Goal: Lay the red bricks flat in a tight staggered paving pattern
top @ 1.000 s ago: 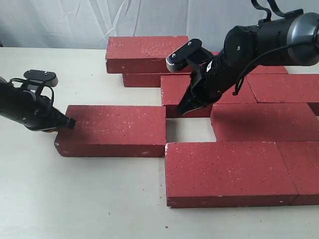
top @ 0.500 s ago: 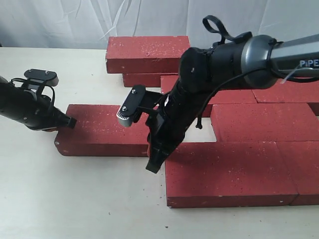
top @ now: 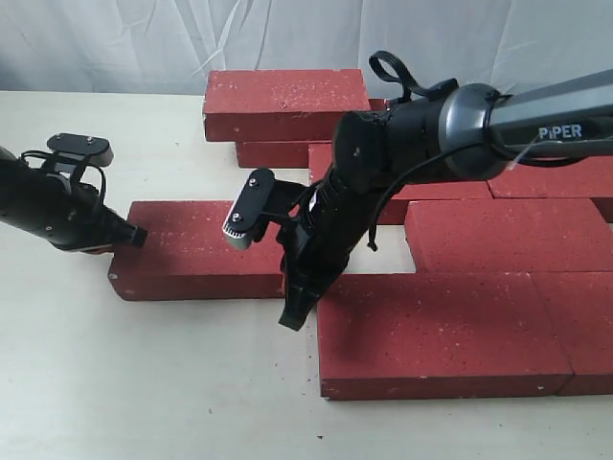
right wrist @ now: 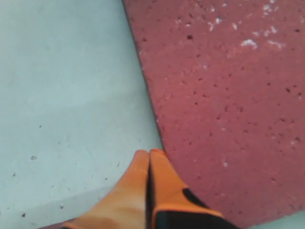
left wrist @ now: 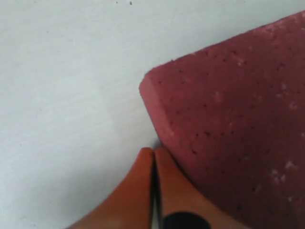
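Note:
Several red bricks lie flat on the pale table [top: 144, 383]. One loose brick [top: 192, 251] lies apart on the left. My left gripper [top: 132, 235] is shut, its orange tips [left wrist: 153, 151] pressed against that brick's left end [left wrist: 238, 119]. My right arm reaches across the loose brick's right end. The right gripper [top: 292, 318] is shut and empty, pointing down at the table beside the left end of the front-row brick [top: 441, 331]. In the right wrist view the closed tips [right wrist: 148, 153] touch a brick's edge [right wrist: 224, 95].
Laid bricks fill the right side: a middle-row brick [top: 508, 235], a back-row brick [top: 551, 168] and a front-right one [top: 584, 326]. At the back, one brick [top: 283, 101] is stacked on another [top: 273, 153]. A white curtain hangs behind.
My right arm swung from above the back-row bricks down to the front, its tip now by the front brick's left end. The left gripper has stayed put.

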Available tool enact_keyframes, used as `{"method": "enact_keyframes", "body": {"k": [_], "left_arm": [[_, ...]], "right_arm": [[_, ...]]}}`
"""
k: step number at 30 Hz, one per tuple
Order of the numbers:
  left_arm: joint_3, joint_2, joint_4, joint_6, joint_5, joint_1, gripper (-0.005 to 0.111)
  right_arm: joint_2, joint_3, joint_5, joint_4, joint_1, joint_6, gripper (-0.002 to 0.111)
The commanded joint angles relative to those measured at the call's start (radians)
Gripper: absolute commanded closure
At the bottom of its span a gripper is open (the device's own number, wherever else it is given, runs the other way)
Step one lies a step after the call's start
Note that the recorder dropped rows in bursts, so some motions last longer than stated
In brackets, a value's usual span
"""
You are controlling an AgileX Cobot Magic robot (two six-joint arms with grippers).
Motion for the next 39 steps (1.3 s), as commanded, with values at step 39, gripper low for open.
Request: {"method": "enact_keyframes", "body": {"k": [39], "left_arm": [[-0.043,0.03,-0.07,0.001,-0.026,-0.184,0.107]], "right_arm": [[-0.172,-0.021,0.15,0.034,-0.343,0.178,0.109]]}}
